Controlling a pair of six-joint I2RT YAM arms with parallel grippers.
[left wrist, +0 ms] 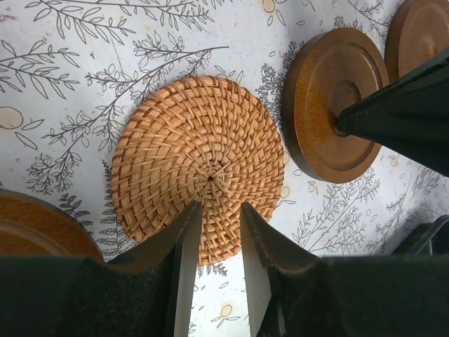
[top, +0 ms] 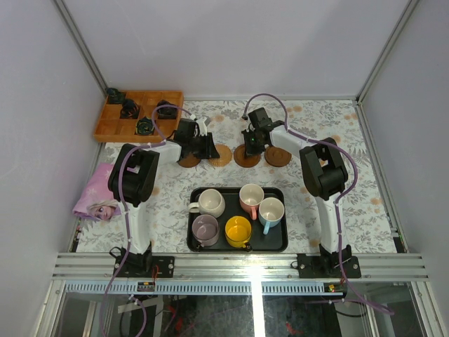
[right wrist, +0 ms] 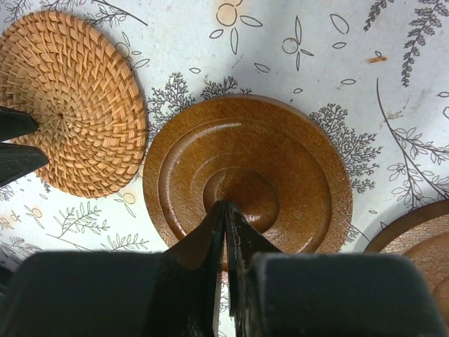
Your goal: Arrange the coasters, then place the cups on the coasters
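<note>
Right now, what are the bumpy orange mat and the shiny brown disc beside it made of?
The bumpy mat looks like woven rattan or straw, matte: strands spiral out from its middle. The brown disc looks like varnished wood: raised rings, glossy highlights. It could be moulded plastic.

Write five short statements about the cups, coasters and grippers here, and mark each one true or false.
1. All five cups stand in the black tray. True.
2. The right gripper is shut, with its tips at the middle of a wooden coaster. True.
3. The woven coaster is stacked on that wooden coaster. False: it lies flat on the tablecloth beside it.
4. The left gripper is clamped on a cup. False: its jaws stand slightly apart over the woven coaster's edge and hold nothing.
5. The yellow cup is in the tray's far row. False: it is in the near row, beside the lilac cup.
</note>
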